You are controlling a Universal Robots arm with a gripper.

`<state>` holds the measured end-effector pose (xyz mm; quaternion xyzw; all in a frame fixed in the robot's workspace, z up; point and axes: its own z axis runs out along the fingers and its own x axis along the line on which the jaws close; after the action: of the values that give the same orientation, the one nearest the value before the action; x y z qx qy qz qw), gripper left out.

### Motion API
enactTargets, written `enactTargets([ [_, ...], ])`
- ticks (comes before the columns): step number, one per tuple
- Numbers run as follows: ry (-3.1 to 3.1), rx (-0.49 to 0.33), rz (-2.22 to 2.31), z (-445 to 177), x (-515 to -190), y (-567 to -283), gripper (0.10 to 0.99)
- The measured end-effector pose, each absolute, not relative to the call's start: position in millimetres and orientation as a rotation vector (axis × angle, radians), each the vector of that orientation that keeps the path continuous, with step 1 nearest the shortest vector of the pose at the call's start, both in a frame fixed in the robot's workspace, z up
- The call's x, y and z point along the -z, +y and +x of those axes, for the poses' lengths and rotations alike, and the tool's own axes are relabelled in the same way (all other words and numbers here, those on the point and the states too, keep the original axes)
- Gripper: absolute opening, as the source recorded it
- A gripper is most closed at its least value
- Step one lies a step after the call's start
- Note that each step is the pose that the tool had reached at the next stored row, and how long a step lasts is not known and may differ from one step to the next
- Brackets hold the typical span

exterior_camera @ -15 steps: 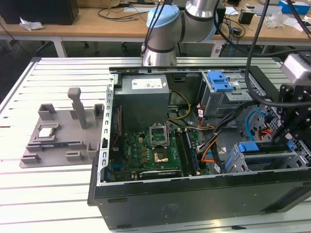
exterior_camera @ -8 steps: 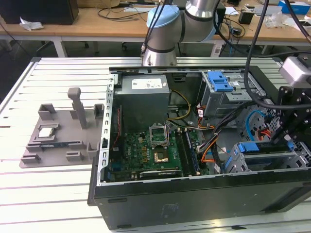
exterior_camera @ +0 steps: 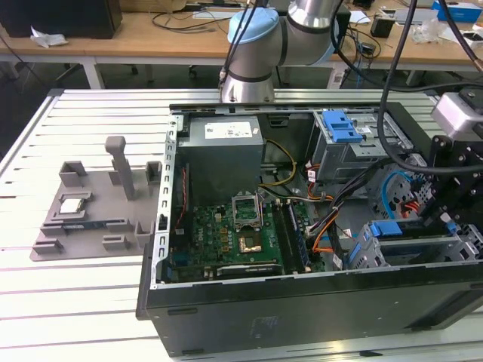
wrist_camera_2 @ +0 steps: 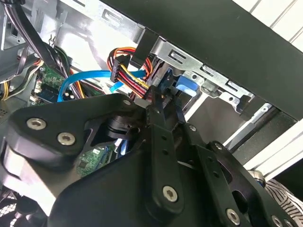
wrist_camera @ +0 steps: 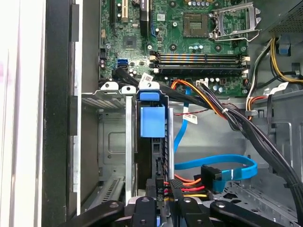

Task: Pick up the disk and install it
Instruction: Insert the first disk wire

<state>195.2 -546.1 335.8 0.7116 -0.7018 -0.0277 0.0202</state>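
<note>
Disk (wrist_camera: 152, 118): stands on edge in the slot of the metal drive cage (wrist_camera: 111, 142) inside the open computer case (exterior_camera: 302, 317). Its bright blue frame faces up toward the motherboard (wrist_camera: 189, 33) in the first wrist view. In the exterior view the same blue frame (exterior_camera: 392, 228) shows in the cage at the case's near corner on the exterior view's right.

Hand (wrist_camera: 163, 205): right at the disk's near end, beside the bundle of red, yellow and black power wires (wrist_camera: 187, 189). In the second wrist view the hand (wrist_camera_2: 161, 101) sits just beside a blue plastic piece (wrist_camera_2: 185, 87). Open or closed: cannot tell.

Surface: pale slatted metal tabletop (exterior_camera: 83, 302). The case lies on its side, taking up the half toward the exterior view's right edge. A grey fixture plate (exterior_camera: 83, 226) lies near the exterior view's left edge, right beside the case.

Room: wooden workbenches (exterior_camera: 151, 34) behind the tabletop's far edge, strewn with cables.

Counts:
- robot arm (exterior_camera: 256, 38): 1, based at the far edge
- computer case: 1
- grey power supply (exterior_camera: 223, 151): 1
- fixture plate: 1, carrying 1 small square chip (exterior_camera: 72, 205)
- blue flat cables in the first wrist view: 2 (wrist_camera: 182, 127), (wrist_camera: 227, 166)
- blue latch piece on the far cage (exterior_camera: 343, 124): 1
</note>
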Motion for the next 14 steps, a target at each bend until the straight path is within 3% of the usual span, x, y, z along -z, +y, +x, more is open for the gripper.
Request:
enactTargets([
  [3,-2.17,0.07,2.2,195,-352,-543,0.247],
  [5,-2.165,0.058,2.194,195,-363,-541,0.106],
  [14,-2.161,0.046,2.188,195,-383,-540,0.106],
])
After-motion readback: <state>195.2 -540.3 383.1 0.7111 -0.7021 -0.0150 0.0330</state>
